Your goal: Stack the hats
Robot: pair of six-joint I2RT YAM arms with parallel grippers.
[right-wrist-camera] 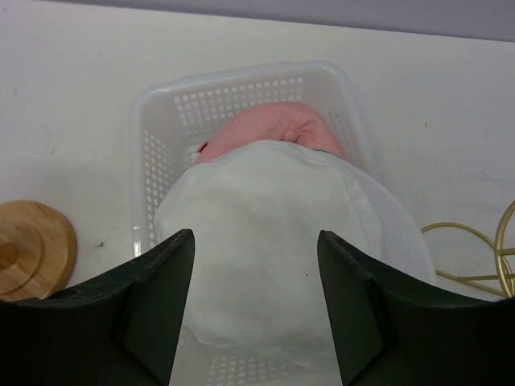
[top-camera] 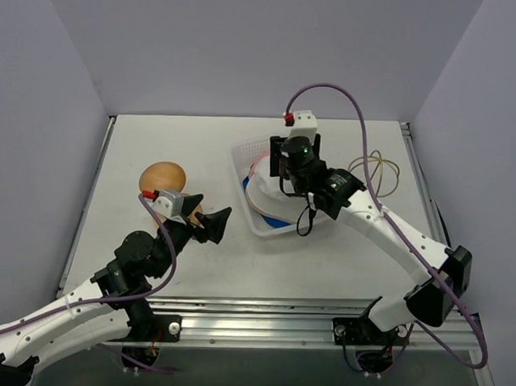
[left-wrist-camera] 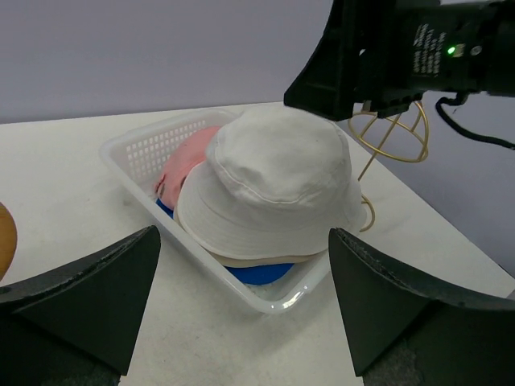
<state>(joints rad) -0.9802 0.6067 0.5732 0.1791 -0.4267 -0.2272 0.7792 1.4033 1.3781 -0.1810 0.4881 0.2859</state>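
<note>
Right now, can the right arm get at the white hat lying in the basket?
Probably yes. The right gripper hangs directly above the white hat with its jaws apart, and nothing seems to lie between them and the crown.

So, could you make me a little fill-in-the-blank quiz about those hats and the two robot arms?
1. The cap peeking out behind the white hat in the basket is ____.
2. The gripper poised above the white hat belongs to the robot's ____ arm.
3. The left gripper holds nothing; its jaws stand ____.
4. In the overhead view, the wooden dome sits to the basket's ____.
Missing words: pink; right; open; left.
</note>
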